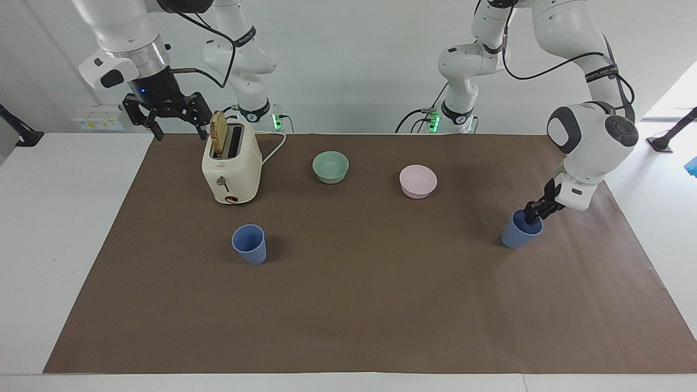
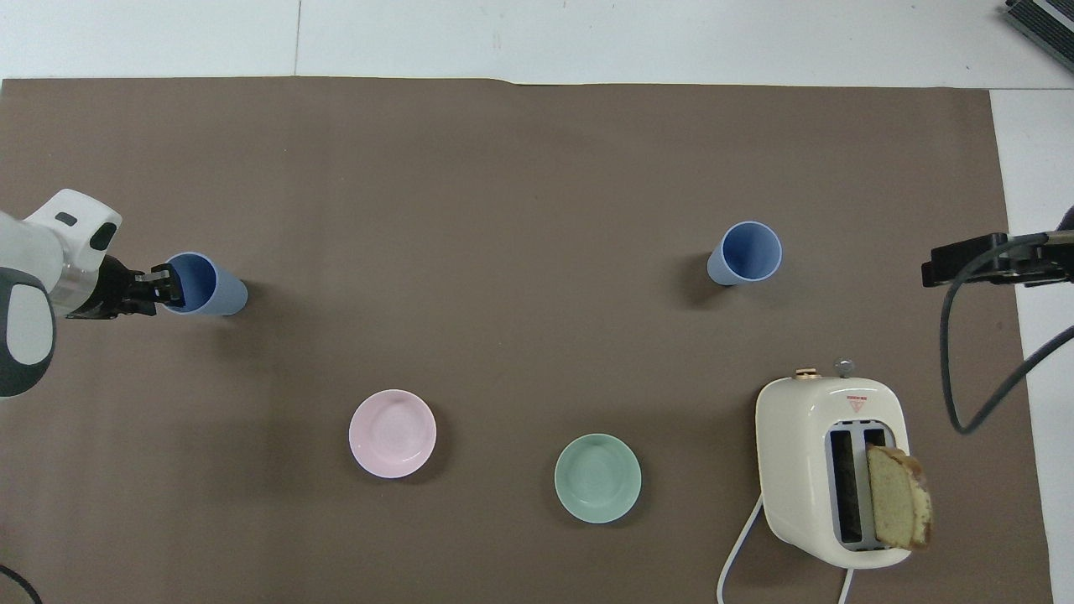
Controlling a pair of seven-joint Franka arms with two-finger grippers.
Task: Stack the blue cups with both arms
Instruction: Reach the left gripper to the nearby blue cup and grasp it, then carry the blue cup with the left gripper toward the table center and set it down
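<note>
Across the tabletop (image 1: 65,245) we see a brown paper sheet (image 1: 370,305) carrying every item. Our left arm (image 1: 591,136) reaches down at its own end of the sheet; our right arm (image 1: 117,38) waits raised near the toaster (image 1: 231,166).

The cream toaster stands toward the right arm's end, nearer to the robots than either cup, with a slice of bread (image 1: 219,133) sticking up from one slot.

Two bowls sit between the arms' ends: the pale green bowl (image 1: 330,166) beside the toaster and the pink bowl (image 1: 417,181) toward the left arm's end, well apart from each other.

Both blue cups stand upright and unstacked, farther from the robots than the bowls. The first blue cup (image 1: 521,228) is at the left arm's end; the second blue cup (image 1: 249,244) is toward the right arm's end, close to the toaster's front.

The left tool (image 1: 533,213) sits at the rim of the first blue cup, tips at or just inside its mouth. We cannot tell whether it is pinching the wall.

The right tool (image 1: 166,128) hangs in the air beside the toaster's top, fingers spread wide and holding nothing.
</note>
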